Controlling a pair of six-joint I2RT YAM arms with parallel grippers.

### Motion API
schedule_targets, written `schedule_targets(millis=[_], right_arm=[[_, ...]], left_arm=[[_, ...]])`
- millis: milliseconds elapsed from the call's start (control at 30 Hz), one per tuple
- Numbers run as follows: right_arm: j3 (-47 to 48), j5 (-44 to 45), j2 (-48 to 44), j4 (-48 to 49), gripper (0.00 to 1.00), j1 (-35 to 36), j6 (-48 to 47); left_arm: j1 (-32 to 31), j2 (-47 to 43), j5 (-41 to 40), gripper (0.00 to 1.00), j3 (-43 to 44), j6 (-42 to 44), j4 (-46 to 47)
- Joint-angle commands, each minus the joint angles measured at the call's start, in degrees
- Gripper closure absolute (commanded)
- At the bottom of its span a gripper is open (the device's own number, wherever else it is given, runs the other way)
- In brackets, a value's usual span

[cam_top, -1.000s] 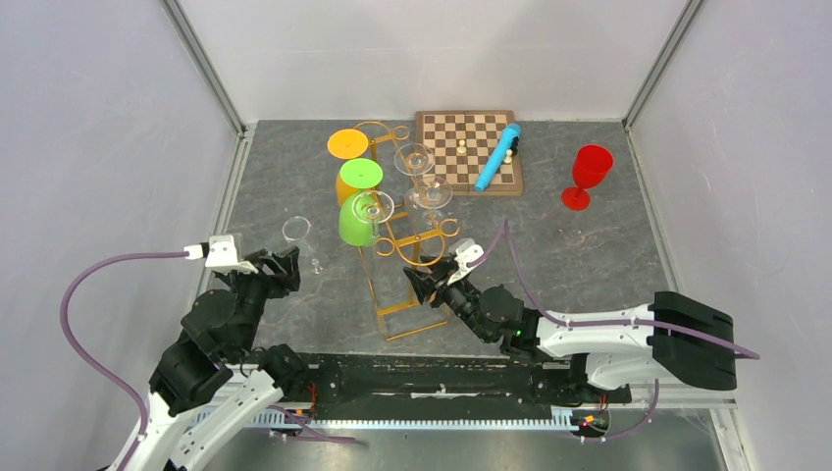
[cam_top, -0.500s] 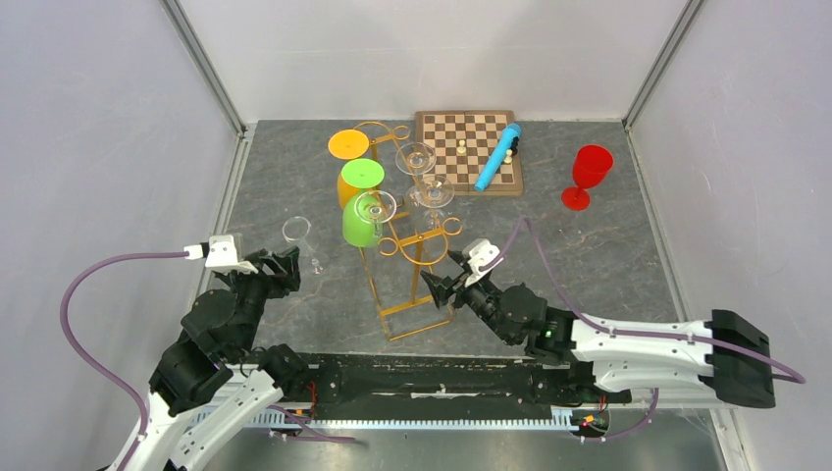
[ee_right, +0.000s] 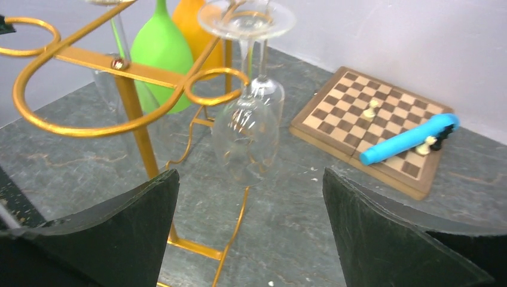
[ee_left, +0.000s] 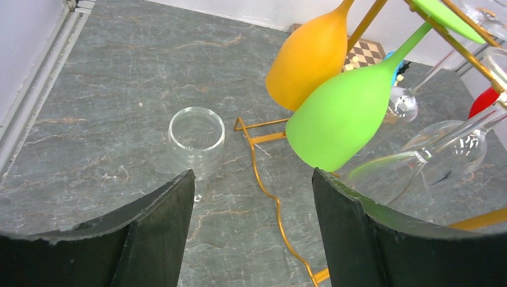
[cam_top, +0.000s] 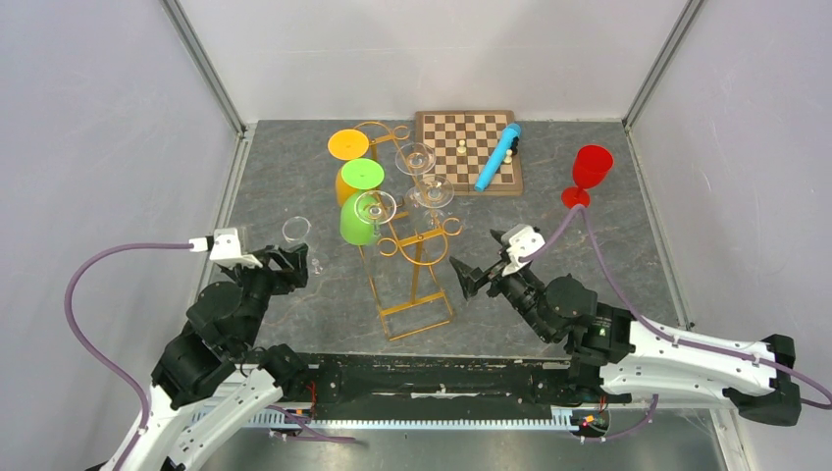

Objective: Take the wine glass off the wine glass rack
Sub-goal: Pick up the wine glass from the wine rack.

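Hovering | left gripper (cam_top: 297, 266) jaws apart | right gripper (cam_top: 463, 279) jaws apart (near rack) | wine glass rack (ee_right: 138, 128) upright

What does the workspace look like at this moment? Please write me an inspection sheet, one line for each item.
Surface: grey stone-patterned table, no spill seen.
Job's things: gold wine glass rack upright; orange glass, green glass and clear glasses hang bowl-down; one clear glass stands on the table near the left gripper.
Clutter: red glass upright at the far right; chessboard with a few pieces; blue tube lying across it.
Grippers: left gripper and right gripper open, empty, either side of the rack.
Cables: purple cables loop from each wrist; in the top view the right one passes by the red glass's foot.
Surroundings: pale walls, nothing else seen.
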Motion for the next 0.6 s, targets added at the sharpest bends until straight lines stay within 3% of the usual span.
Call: schedule_targets(millis=[0,133,233,433,567], right_arm=[[7.7,6.0,0.3,-7.8,0.07,-0.3,-1.6],[14.3,7.9,1.7,-12.4,0.06,-2.0,-0.6],[20.3,4.6,4.3,-16.2,0.08,-6.0,0.4],[30.8,-17.5,13.9,-23.3,0.14,-23.6,8.3],[35.0,-26.1,18.3,-23.1,0.15,-29.8,11.7]], left_arm=[[0.4,2.0,1.8,0.21,3.1,-3.0,1.9],[0.4,3.4,3.5,0.20,3.5,-3.8,2.8],[0.4,4.5,4.6,0.20,3.6,-4.1,3.3],[0.4,7.0,7.6,0.20,4.0,-4.8,3.7],[0.4,8.7,8.7,0.20,3.9,-4.3,3.5]])
